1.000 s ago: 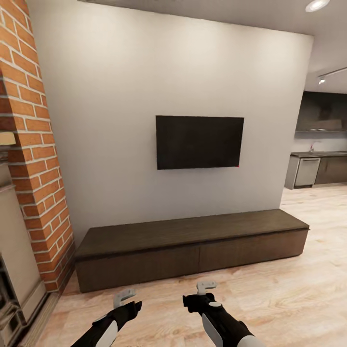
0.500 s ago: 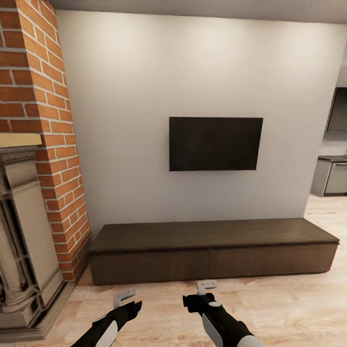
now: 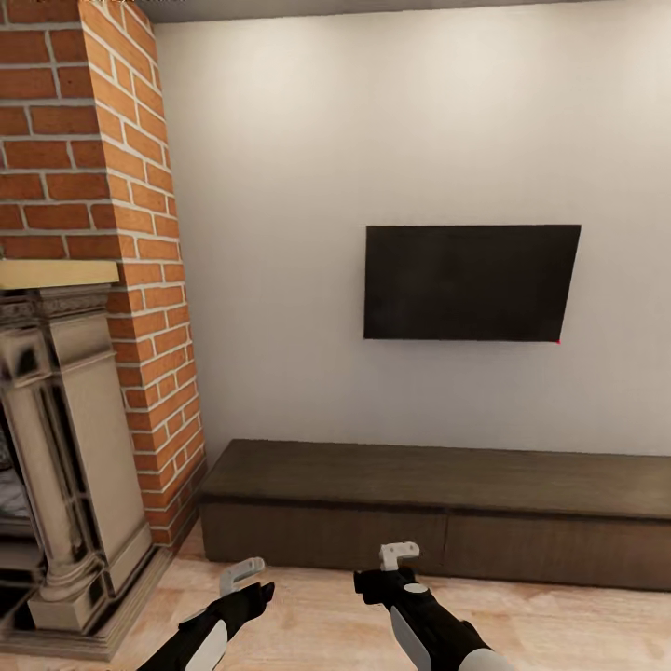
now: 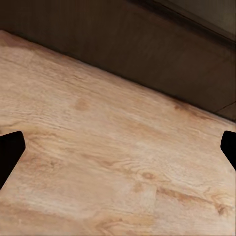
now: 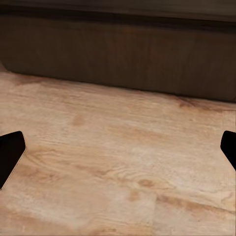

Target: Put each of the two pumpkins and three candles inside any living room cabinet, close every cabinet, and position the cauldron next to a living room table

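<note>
While the head view faces a pale wall, the cabinet (image 3: 438, 517) is seen low against it, a long dark-brown unit with a flat top and plain front panels that appear shut; its right end is cut off by the picture's edge. A dark television (image 3: 469, 282) is mounted on the wall above it. To the left, a brick column (image 3: 102, 186) rises beyond the top of the frame, and a cream fireplace surround (image 3: 70, 457) stands beside it, partly cut off at the left edge, its dark interior too shadowed to make out.

Both arms are held low over the wooden floor (image 3: 317, 615), short of the cabinet's front. The left tool (image 3: 240, 573) is seen with nothing between its fingers; in the left wrist view its dark fingertips (image 4: 10, 152) sit at opposite edges of the picture, so it is spread wide. The right tool (image 3: 399, 554) is likewise empty and spread wide, its fingertips (image 5: 11, 150) far apart in the right wrist view. In both wrist views, floorboards and the cabinet's lower front (image 5: 123, 54) are seen, with part of the top of the unit showing at the upper edge.
</note>
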Available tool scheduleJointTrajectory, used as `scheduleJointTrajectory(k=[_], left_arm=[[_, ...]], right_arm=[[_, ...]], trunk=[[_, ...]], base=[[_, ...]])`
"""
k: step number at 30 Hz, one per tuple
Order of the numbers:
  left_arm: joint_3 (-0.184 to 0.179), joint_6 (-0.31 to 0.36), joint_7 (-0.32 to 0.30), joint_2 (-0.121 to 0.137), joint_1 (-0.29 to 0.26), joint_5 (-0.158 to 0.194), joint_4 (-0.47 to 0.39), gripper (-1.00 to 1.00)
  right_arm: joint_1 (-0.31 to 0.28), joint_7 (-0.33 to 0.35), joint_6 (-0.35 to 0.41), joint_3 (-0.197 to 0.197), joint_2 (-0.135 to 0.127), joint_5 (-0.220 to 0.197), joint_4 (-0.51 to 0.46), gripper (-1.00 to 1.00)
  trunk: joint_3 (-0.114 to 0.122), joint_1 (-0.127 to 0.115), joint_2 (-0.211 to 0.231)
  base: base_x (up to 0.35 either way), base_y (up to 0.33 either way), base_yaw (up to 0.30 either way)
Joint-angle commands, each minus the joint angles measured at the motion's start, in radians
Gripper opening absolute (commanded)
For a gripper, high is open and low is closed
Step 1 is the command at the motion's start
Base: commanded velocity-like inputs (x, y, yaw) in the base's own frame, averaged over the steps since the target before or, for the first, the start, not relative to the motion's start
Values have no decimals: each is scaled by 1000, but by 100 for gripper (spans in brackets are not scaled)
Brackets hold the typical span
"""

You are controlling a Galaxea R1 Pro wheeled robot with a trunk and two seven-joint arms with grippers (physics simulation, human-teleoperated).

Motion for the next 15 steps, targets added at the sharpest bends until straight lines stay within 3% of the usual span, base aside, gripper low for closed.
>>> scheduleJointTrajectory(k=[1,15], left_arm=[[-4,3,0,0,-1,7,-1,100],[-6,2,0,0,-1,5,-1,100]], right_arm=[[0,-8,5,9,-1,-9,-3,100],[0,-8,5,9,-1,-9,-3,100]], trunk=[[-1,0,-1],[7,0,-1]], base=[[110,-1,253],[14,-121,253]])
